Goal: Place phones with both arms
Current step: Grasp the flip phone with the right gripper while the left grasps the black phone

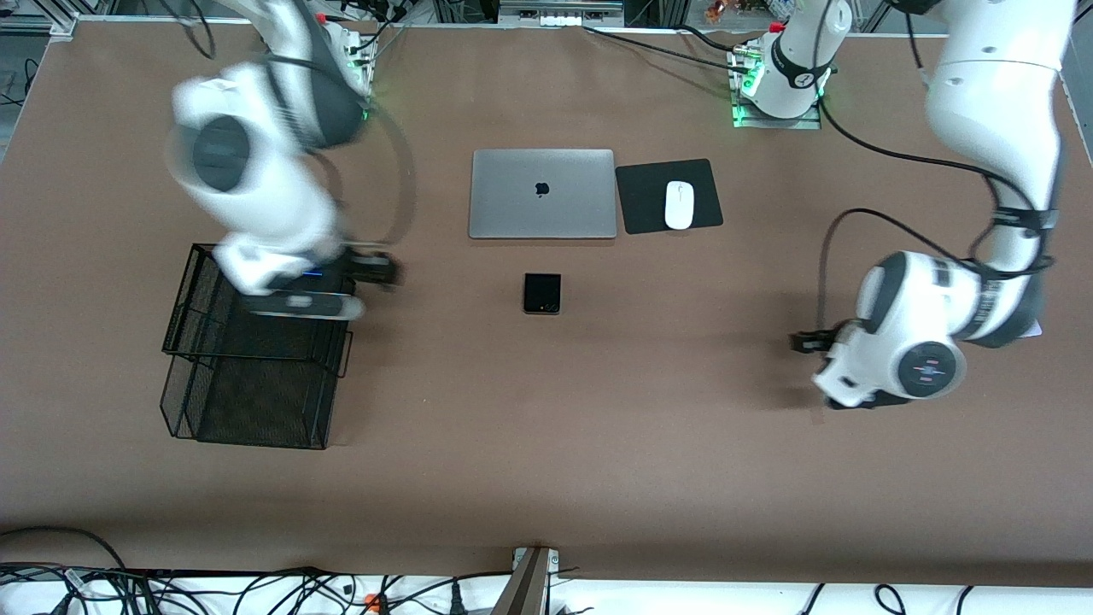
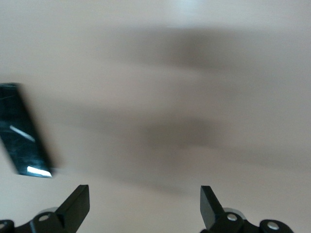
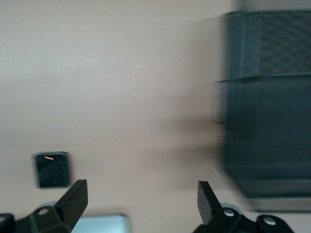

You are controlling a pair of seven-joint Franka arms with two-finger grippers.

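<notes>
A small squarish black phone [image 1: 542, 293] lies on the brown table, nearer the front camera than the silver laptop; it also shows in the right wrist view [image 3: 52, 170]. A long slim black phone [image 2: 24, 131] lies flat on the table in the left wrist view, off to one side of my left gripper [image 2: 145, 204], which is open and empty. In the front view my left gripper [image 1: 841, 397] hangs low over the left arm's end of the table and hides that phone. My right gripper [image 3: 142, 201] is open and empty, blurred with motion, at the edge of the mesh tray [image 1: 248, 359].
The closed silver laptop [image 1: 542, 194] sits mid-table, with a white mouse [image 1: 679, 205] on a black pad [image 1: 640, 196] beside it. The black wire-mesh tray [image 3: 267, 121] stands toward the right arm's end. Cables run along the table's front edge.
</notes>
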